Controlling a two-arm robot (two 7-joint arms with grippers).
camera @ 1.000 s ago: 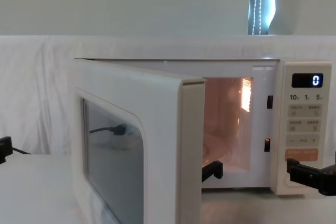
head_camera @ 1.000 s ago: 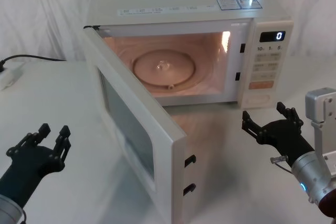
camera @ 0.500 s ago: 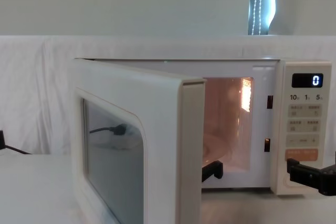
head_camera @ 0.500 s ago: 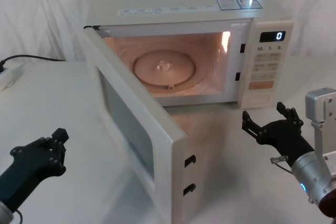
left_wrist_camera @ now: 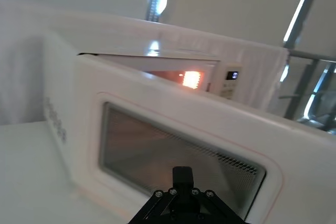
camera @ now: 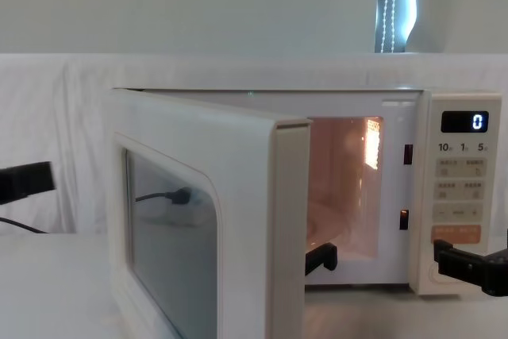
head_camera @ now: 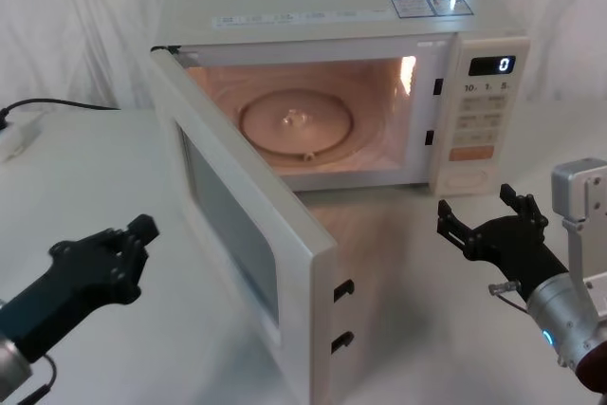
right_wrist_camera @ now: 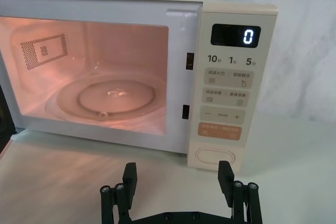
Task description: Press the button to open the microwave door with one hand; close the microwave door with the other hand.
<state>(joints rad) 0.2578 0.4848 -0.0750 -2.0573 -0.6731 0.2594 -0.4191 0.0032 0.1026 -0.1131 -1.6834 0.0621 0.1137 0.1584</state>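
Note:
The microwave door (head_camera: 237,225) stands wide open, swung out toward the front left, and its window faces my left arm (left_wrist_camera: 173,145) (camera: 198,228). My left gripper (head_camera: 140,230) is shut with nothing in it and hovers a short way from the door's outer face (left_wrist_camera: 182,171) (camera: 28,180). The lit cavity shows a glass turntable (head_camera: 296,123). The cream button (head_camera: 467,178) sits at the bottom of the control panel (right_wrist_camera: 213,155). My right gripper (head_camera: 474,206) is open and stays low in front of that button, not touching it (right_wrist_camera: 177,174).
A black cable (head_camera: 57,104) and a white power strip (head_camera: 19,135) lie at the table's far left. A white cloth hangs behind the microwave. A grey box (head_camera: 579,192) stands beside my right arm.
My left gripper has shut, turned, and moved forward and right toward the door's outer face. The right gripper and the door have not moved.

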